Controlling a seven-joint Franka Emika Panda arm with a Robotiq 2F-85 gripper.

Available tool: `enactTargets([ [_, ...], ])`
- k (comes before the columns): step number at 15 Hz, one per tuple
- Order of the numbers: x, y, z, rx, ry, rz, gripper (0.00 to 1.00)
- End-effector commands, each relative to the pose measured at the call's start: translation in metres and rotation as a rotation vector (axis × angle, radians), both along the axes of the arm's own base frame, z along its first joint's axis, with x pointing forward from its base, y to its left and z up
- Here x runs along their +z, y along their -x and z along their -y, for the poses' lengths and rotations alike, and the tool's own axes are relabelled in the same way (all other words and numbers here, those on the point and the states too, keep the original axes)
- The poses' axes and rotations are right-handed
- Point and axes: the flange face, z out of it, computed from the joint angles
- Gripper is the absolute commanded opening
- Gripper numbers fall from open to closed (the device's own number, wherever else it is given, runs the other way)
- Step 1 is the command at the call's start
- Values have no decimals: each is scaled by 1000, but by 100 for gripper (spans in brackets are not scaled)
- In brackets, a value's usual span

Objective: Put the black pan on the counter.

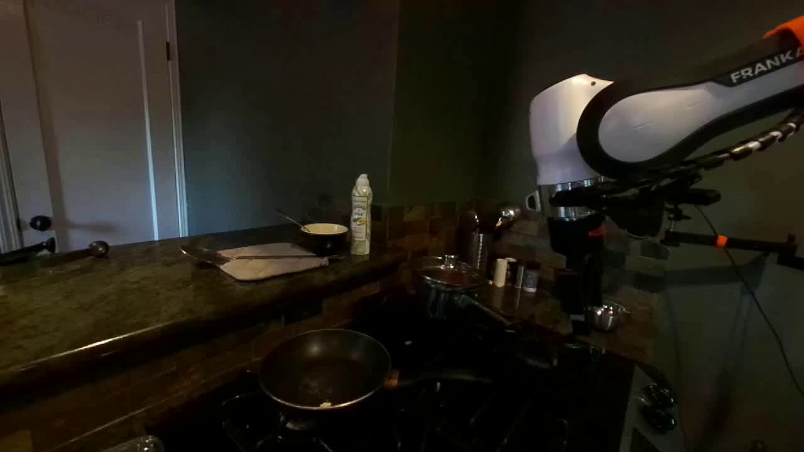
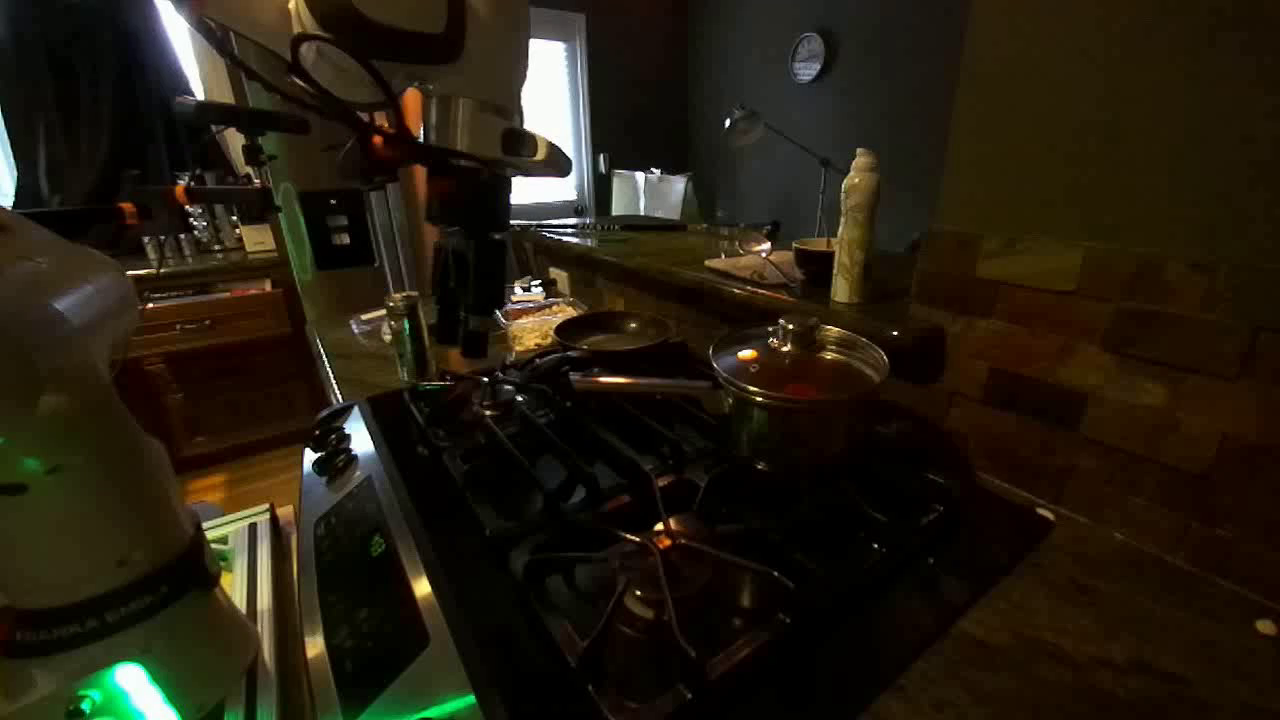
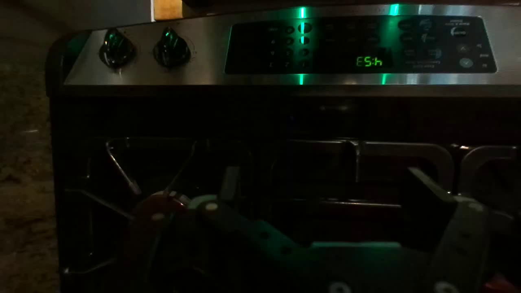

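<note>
Handle (image 1: 446, 376) and long axis of the black pan (image 1: 323, 367) run rightward in an exterior view; fingers (image 3: 231, 183) spread.

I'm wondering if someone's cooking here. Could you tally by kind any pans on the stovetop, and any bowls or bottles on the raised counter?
Black frying pan on the stovetop: 1
Glass-lidded saucepan there too: 1
Dark bowl on the raised counter: 1
Tall pale bottle beside the bowl: 1
Total: 4
</note>
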Motion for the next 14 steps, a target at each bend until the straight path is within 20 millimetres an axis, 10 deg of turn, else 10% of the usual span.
enactTargets([
  [1,0,0,0,0,0,0,100],
  [9,-12,-7,-12,53,38,-18,100],
  [14,-32,-30,-80,280,51,46,100],
])
